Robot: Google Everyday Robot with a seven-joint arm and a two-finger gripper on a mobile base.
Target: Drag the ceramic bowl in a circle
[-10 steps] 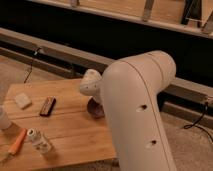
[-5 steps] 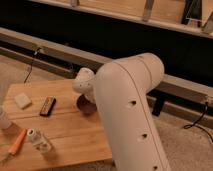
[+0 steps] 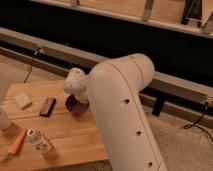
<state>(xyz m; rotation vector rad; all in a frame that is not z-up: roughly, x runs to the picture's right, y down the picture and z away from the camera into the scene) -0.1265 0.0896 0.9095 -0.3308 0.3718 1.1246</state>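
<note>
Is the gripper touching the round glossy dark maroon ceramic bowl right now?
Cannot tell. The camera view shows the gripper right over the dark maroon ceramic bowl, but the white arm hides any contact or gap.

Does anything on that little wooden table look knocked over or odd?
No. The small bottle stands upright near the front edge of the table, beside an orange object. Nothing looks spilled. The gripper sits over the ceramic bowl, which is upright.

The wooden table [image 3: 70, 134] carried the ceramic bowl [image 3: 73, 106], a dark rectangular block [image 3: 48, 106], a pale sponge [image 3: 22, 100], a small bottle [image 3: 39, 142], an orange-handled tool [image 3: 17, 142] and a white cup [image 3: 2, 120]; the gripper [image 3: 76, 90] hung over the bowl.
</note>
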